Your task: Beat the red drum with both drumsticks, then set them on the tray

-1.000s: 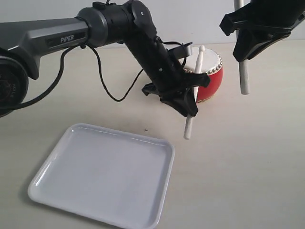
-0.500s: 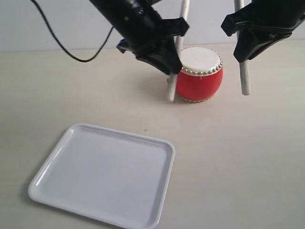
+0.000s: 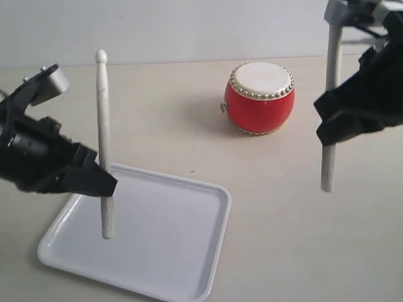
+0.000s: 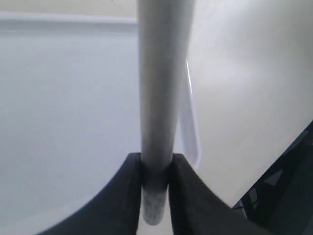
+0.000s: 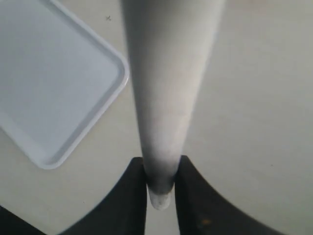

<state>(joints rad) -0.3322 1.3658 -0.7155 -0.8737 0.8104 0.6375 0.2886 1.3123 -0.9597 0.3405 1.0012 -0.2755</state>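
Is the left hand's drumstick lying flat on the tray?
No, the left hand holds the drumstick upright, its lower end over the tray.

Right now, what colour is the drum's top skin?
White skin on the red drum; the exterior view shows it best.

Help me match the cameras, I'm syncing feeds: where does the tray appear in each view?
Exterior: the tray lies at lower left, beneath the left stick.
Left wrist: the tray fills most of the ground behind the left stick, with its rim close beside it.
Right wrist: one rounded corner of the tray shows to one side of the right stick.
Shared landmark: the tray's white rim against the beige table.
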